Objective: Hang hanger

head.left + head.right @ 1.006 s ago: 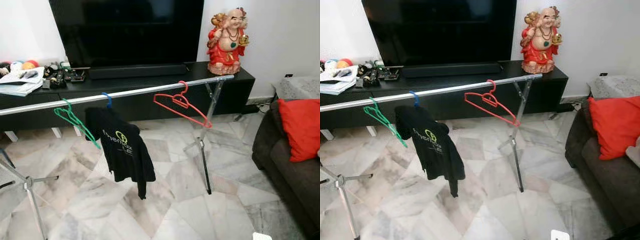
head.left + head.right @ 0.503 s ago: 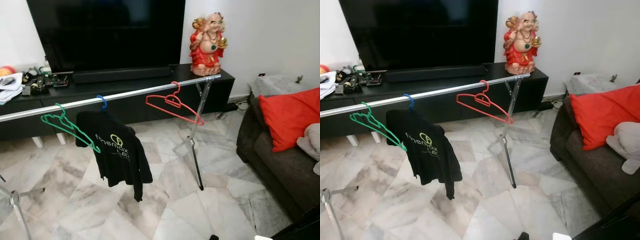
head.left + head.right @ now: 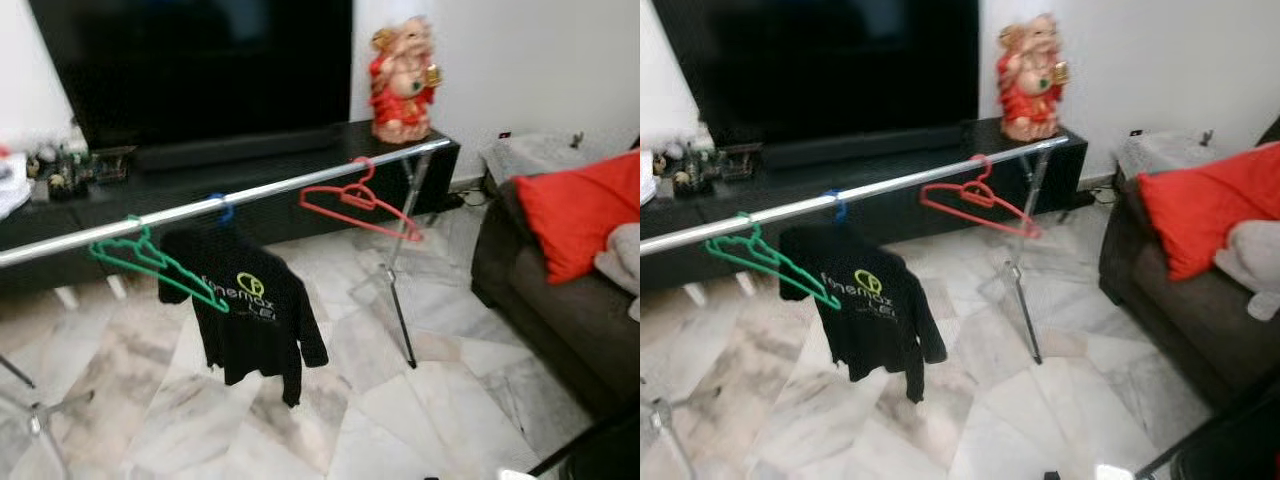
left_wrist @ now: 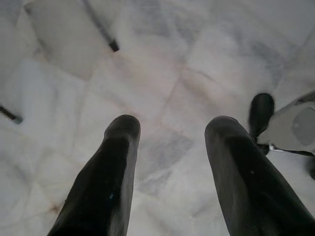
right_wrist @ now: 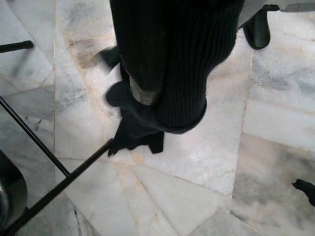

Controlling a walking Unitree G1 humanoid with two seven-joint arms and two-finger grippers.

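The clothes rail [image 3: 270, 188] is bright polished metal, as are its legs [image 3: 400, 300]. The red hanger [image 3: 360, 203] and green hanger [image 3: 150, 262] look like thin smooth plastic. The black shirt [image 3: 250, 315] is soft matt cloth with a printed logo. The floor [image 3: 460, 400] is glossy veined marble in pale grey and beige tiles. The statue [image 3: 402, 82] has a shiny red and gold glaze. The sofa [image 3: 560, 310] is dark woven fabric, its cushion [image 3: 575, 215] red matt cloth. In the right wrist view, a ribbed black knit cloth [image 5: 172, 59] covers the right gripper [image 5: 147, 88]; the left gripper [image 4: 170, 147] has smooth, matt black fingers [image 4: 106, 182].
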